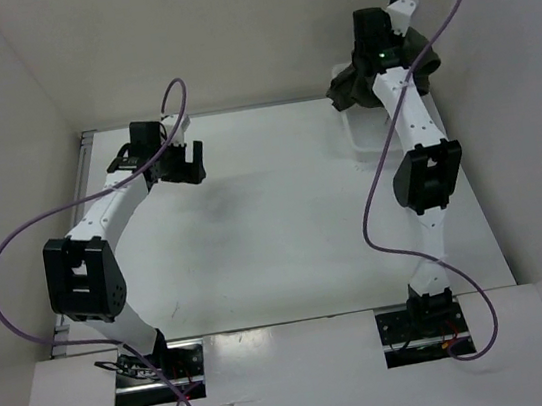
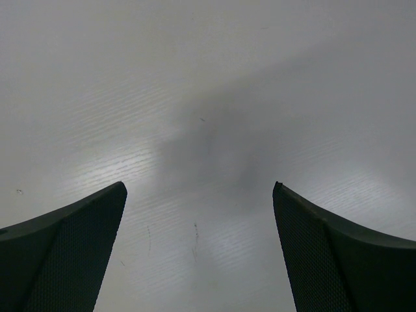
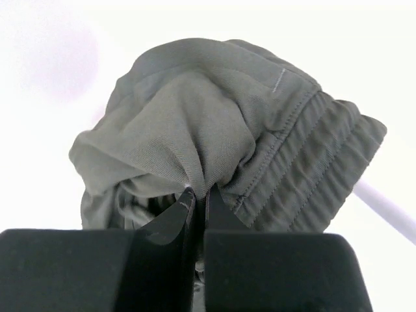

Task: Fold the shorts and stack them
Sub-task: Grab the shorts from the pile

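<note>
From above, the left arm (image 1: 102, 222) reaches over the flat white bench (image 1: 288, 251). Its jaws are spread apart with nothing between them, and bare bench lies below and ahead of them. The right arm (image 1: 413, 133) stretches to the far right corner. A bunched pair of dark olive-green cloth shorts (image 1: 343, 84) sits right at its jaws, showing on both sides of the wrist. From this height I cannot tell how far those jaws are parted. A thin purple cable (image 1: 16, 259) loops off each arm.

In the left wrist view, the two dark textured fingers (image 2: 71, 253) stand wide apart and hold nothing. Only the pale, faintly grained bench (image 2: 208, 97) shows between and beyond them, crossed by a soft shadow.

In the right wrist view, the black fingers (image 3: 172, 221) are pressed together on a pinched fold of the shorts (image 3: 208, 117). The cloth rises in a crumpled mound directly beyond the jaws. The gathered, ribbed waistband (image 3: 325, 162) runs to the right of the jaws, and a looser flap hangs to their left. A blurred white bar (image 3: 390, 208) crosses further right, past the waistband.
</note>
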